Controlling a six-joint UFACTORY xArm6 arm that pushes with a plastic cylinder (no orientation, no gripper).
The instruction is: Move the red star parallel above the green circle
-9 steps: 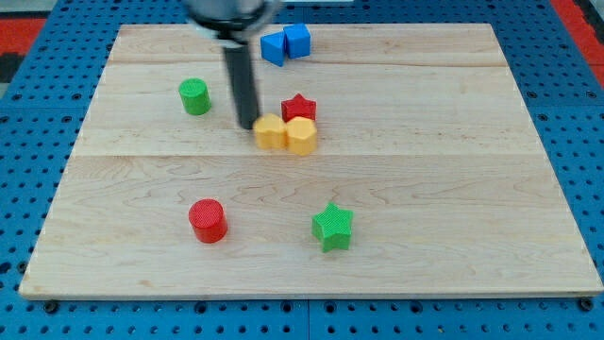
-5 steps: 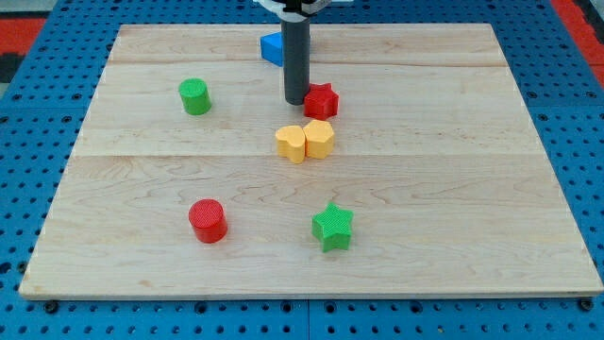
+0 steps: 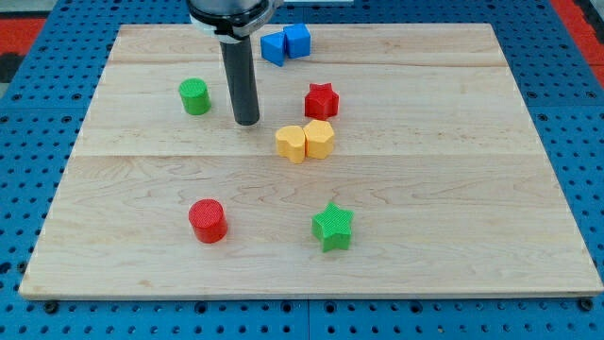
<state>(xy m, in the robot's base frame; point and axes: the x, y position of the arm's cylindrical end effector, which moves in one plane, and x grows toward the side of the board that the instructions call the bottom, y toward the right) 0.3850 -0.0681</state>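
The red star (image 3: 321, 99) is seen lying flat on the wooden board (image 3: 453, 208), in the upper middle of the view, with bare wood on all sides but the lower one. Just below it, toward the view's bottom, two yellow blocks are set side by side and touching: a yellow heart-like block (image 3: 292, 144) on the view's left and a yellow hexagon-like block (image 3: 319, 138) on the view's right; no gap is seen between the hexagon and the star. The green circle (image 3: 194, 96), a short upright cylinder, is placed well to the view's left of the star, at about the same height in the view.

My tip (image 3: 246, 122) is found between the green circle and the red star, nearer the circle, and touching no block; the rod is held upright, and no gripper is carried by it, so nothing is held.

Near the view's top edge two blue blocks are seen touching: a blue block of unclear shape (image 3: 274, 47) and a blue cube (image 3: 297, 41) on its right. Toward the view's bottom, a red cylinder (image 3: 207, 220) is placed at the left and a green star (image 3: 332, 226) at the right, well apart.
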